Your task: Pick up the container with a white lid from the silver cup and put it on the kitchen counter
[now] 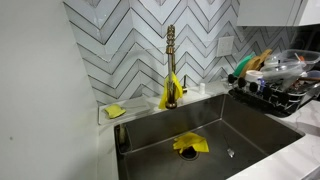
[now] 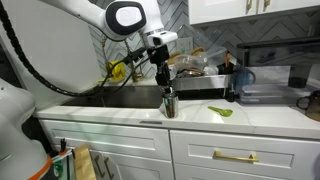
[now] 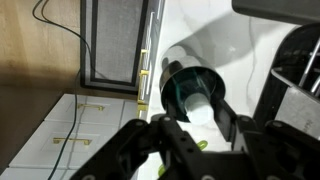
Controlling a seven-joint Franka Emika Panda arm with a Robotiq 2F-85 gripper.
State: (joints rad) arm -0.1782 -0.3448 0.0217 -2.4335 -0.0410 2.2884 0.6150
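Exterior view over the sink [image 1: 150,135]: faucet [image 1: 171,60] and yellow sponge [image 1: 190,145] show; neither claw nor cup appears. Exterior view from the cabinet side: the claw [image 2: 163,82] hangs directly above the silver cup [image 2: 168,102], which stands on the counter [image 2: 265,117] near its front edge. Hazard: an off-centre closure could catch the rim and tip the loose cup, or lift it along with its contents. Wrist view: the container with a white lid [image 3: 200,105] sits inside the cup, below and between the parted fingers [image 3: 140,145]; the claw is apart, gripping nothing.
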